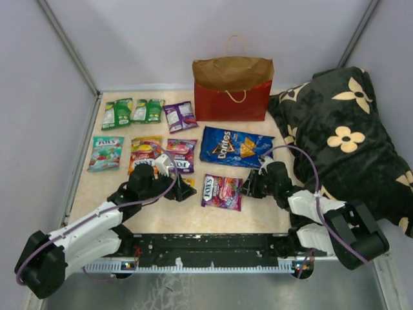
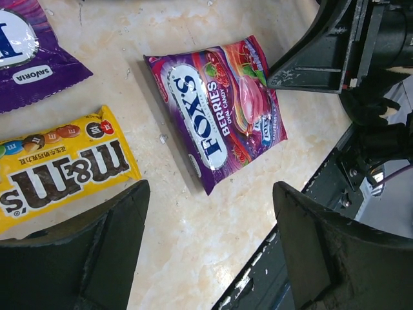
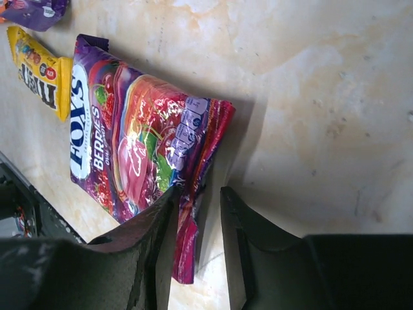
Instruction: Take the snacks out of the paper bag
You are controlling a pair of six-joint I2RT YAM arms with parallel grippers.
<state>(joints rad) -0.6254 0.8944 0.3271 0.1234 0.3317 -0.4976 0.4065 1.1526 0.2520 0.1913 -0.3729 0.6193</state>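
Bare table strip [image 1: 213,219] nearside — paper bag [image 1: 232,97] behind, pillow [image 1: 352,139] right.

The purple candy packet [image 2: 216,113] is showing "FOX'S" in dark blue letters and "BERRIES OVAL CANDY" in white letters. The yellow packet [image 2: 61,165] is displaying "m&m's" in brown. The blue chip bag [image 1: 235,147] is bearing "Doritos". The corner packet [image 2: 29,55] is carrying a small "SAVORIA" label.

Black flowered pillow [image 1: 361,161] at right, beige marbled tabletop [image 1: 193,216]
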